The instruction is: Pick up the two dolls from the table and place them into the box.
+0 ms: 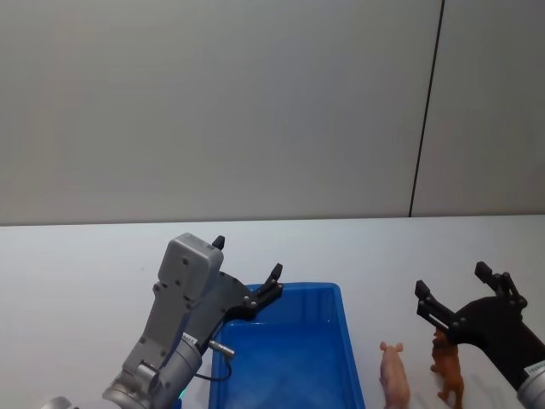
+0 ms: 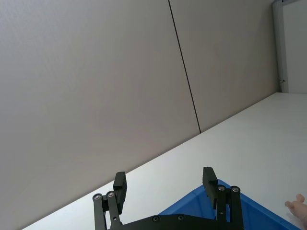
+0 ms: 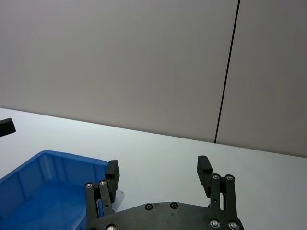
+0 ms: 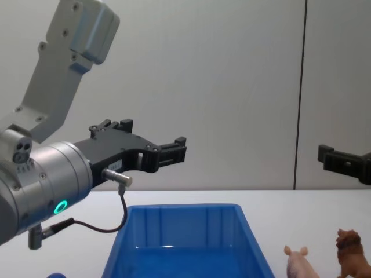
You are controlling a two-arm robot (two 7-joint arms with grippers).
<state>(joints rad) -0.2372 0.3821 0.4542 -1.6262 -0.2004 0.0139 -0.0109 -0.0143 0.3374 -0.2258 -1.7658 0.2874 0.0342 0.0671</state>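
Note:
A pale pink pig doll (image 1: 394, 373) stands on the white table (image 1: 77, 273) just right of the blue box (image 1: 349, 358). Beside the pig is a brown lion doll (image 1: 449, 375), partly behind my right gripper (image 1: 452, 279). That gripper hangs open and empty above the lion. My left gripper (image 1: 247, 257) is open and empty over the box's far left corner. The chest view shows the pig (image 4: 301, 263) and lion (image 4: 351, 252) upright, right of the box (image 4: 185, 214), with the left gripper (image 4: 155, 132) well above the rim. Nothing lies inside the box.
A grey wall (image 1: 255, 102) with a dark vertical seam rises behind the table. A small blue object (image 4: 55, 275) peeks in at the chest view's lower left. Bare tabletop stretches to the left of the box and behind it.

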